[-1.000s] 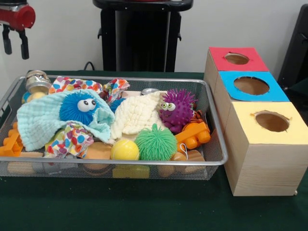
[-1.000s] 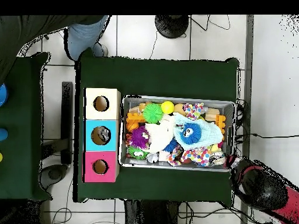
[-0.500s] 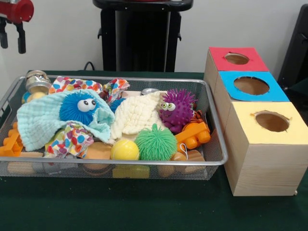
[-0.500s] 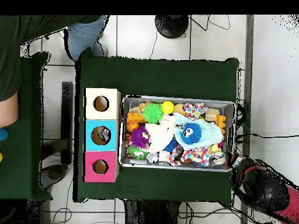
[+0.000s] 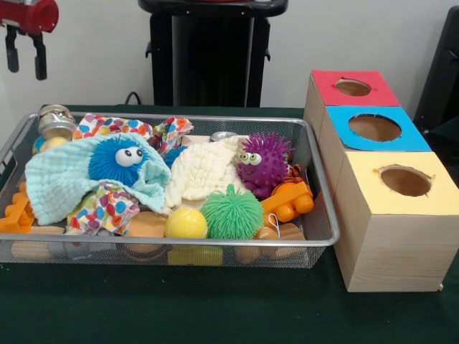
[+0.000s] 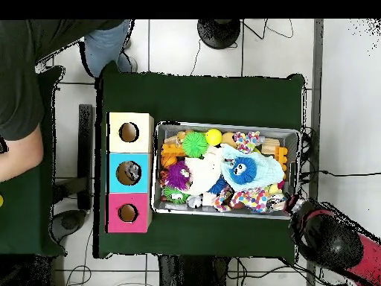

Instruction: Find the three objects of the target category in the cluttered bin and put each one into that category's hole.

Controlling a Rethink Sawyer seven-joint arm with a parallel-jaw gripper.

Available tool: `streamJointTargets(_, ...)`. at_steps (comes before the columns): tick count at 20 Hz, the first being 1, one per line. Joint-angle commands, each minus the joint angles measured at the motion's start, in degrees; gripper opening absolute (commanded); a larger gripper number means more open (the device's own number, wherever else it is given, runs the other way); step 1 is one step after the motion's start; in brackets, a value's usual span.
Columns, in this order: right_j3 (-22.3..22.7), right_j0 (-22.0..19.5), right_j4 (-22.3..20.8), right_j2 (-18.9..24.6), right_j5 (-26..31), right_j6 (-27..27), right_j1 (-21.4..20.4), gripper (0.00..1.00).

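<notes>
Crowding the near side of the wide silver wire-mesh bin (image 5: 324,240), spiky rubber balls and cloths could snag a descent or hide cans. One small shiny silvery can (image 5: 56,120) lies in the far left corner, on its side, unobscured. Above it, the red-and-black end effector (image 5: 25,51) hangs open, empty.

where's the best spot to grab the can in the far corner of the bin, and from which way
Probably by its round sides, coming straight down. The can lies on its side in the bin's corner, its top clear above the toys, with mesh walls close on two sides and a cloth beside it, so a sideways approach looks blocked. The open claw hangs above that corner.
</notes>
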Motion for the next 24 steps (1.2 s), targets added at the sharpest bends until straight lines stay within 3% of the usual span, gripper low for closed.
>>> streamJointTargets(1, 3.21, 1.92, -3.6, -1.57, -0.21, 2.59, 0.81, 1.0)
streamJointTargets(12, 4.17, 3.84, -3.33, -5.83, -8.87, 8.17, 6.06, 1.0)
streamJointTargets(18, 3.7, 3.75, -2.94, -6.77, -12.87, 7.39, 10.11, 1.0)
streamJointTargets(24, 2.94, 4.14, -2.47, -7.39, -13.72, 5.96, 11.06, 1.0)
